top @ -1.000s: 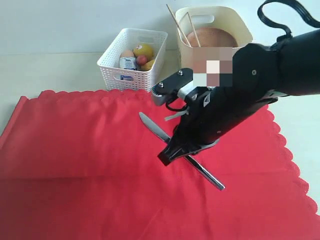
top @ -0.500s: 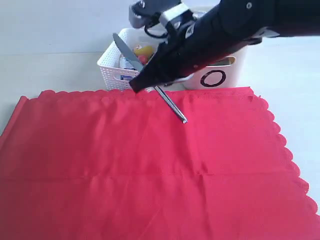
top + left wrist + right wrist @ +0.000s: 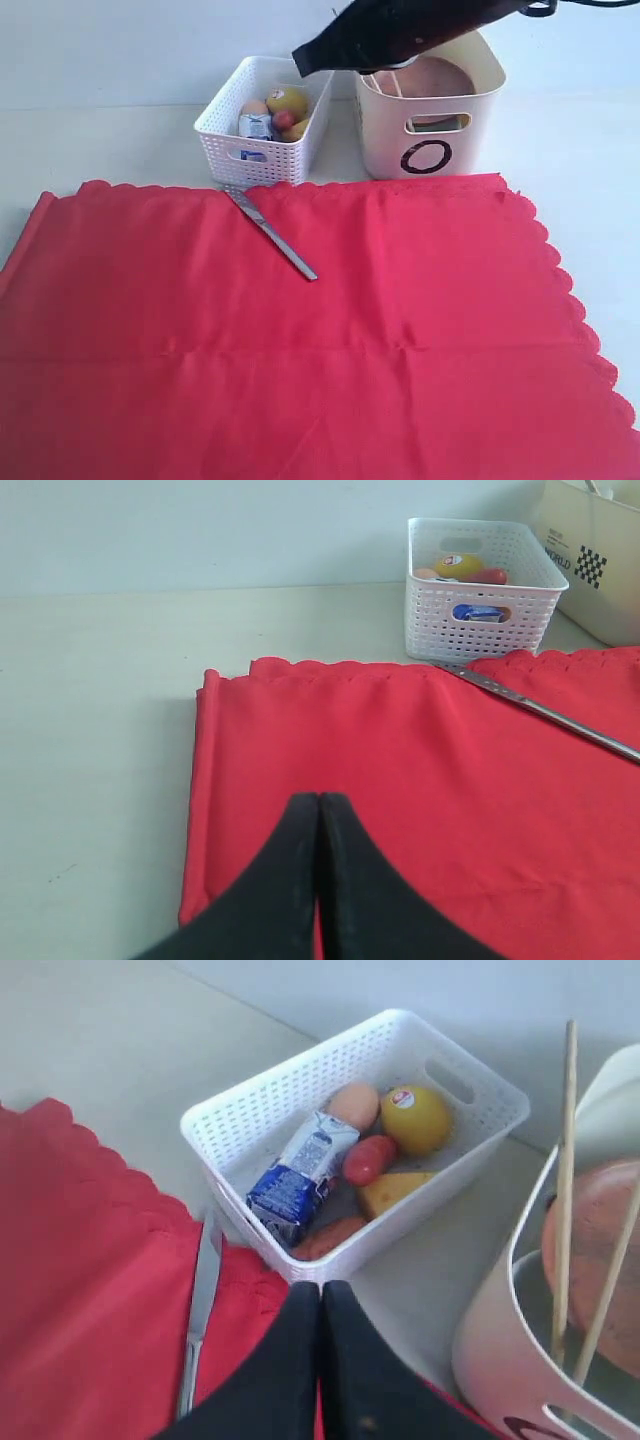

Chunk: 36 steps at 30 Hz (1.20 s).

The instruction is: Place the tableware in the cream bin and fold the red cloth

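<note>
One knife (image 3: 270,233), two chopsticks (image 3: 565,1190), one cloth (image 3: 300,350), one bin (image 3: 390,130), one basket (image 3: 262,160).

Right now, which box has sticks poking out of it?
The tall cream bin with the black O holds the chopsticks; the low white lattice basket holds food.

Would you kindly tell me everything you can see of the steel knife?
The steel knife is a slim, one-piece table knife of shiny grey metal. It lies flat and diagonal on the red cloth. Its broader blade end sits at the cloth's scalloped far edge, just in front of the white lattice basket, and its narrow handle points toward the cloth's middle. Whether the tip touches the basket is unclear. Nothing grips it.
</note>
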Each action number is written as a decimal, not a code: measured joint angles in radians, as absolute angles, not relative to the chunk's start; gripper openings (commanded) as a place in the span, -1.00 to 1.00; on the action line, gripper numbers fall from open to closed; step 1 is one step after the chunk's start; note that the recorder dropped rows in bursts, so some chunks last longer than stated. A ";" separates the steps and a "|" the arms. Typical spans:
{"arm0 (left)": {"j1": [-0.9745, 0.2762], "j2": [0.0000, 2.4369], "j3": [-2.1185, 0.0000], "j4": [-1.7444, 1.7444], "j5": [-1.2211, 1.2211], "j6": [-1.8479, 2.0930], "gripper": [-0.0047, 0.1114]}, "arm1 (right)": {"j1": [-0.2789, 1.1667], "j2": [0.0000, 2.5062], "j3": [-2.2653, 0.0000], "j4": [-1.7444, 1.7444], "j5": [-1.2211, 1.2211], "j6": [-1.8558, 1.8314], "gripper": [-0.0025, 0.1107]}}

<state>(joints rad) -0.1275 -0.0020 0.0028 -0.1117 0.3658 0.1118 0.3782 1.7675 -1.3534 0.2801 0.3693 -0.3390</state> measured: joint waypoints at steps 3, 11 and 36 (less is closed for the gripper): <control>-0.127 -0.002 0.003 -0.112 0.366 0.112 -0.92 | 0.376 1.807 -1.357 0.288 0.397 -0.337 -0.95; -0.127 -0.002 0.003 -0.112 0.366 0.112 -0.92 | 0.394 1.925 -1.358 0.298 0.498 -0.337 -0.38; -0.127 -0.002 0.003 -0.112 0.366 0.112 -0.92 | 0.586 2.211 -1.540 0.219 0.443 -0.458 -0.29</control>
<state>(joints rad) -0.1275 -0.0020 0.0028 -0.1117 0.3658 0.1118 0.5863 2.2113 -1.5398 0.2189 0.4430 -0.4577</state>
